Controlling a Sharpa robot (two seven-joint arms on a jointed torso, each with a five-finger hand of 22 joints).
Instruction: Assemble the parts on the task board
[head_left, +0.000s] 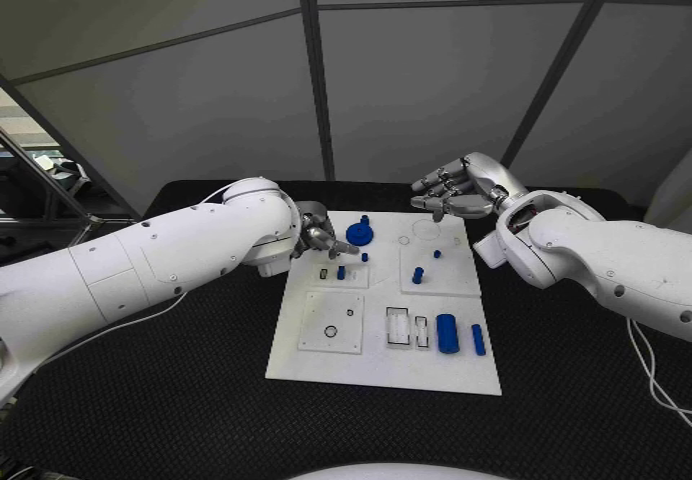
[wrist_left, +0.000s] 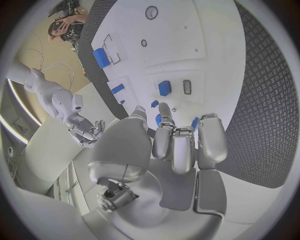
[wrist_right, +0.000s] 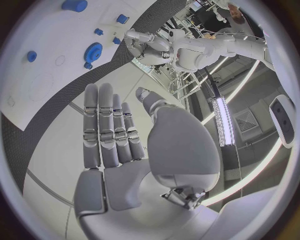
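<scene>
Left hand curled by blue gear, grasp unclear; right hand released above task board. Approach small blue peg left of gear slow, pinch it evenly.

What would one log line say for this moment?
left robot hand: at gear, grip unclear | right robot hand: open, raised | task board: parts loose

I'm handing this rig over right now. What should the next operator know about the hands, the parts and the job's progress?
Left hand: low over the task board's far left corner, by the blue gear; whether it holds anything, I cannot tell.
Right hand: open, raised past the board's far edge.
Parts: small pegs mid-board; the blue cylinder and a thin blue bar lie loose near the right edge.
Left: loose parts not yet placed.
</scene>
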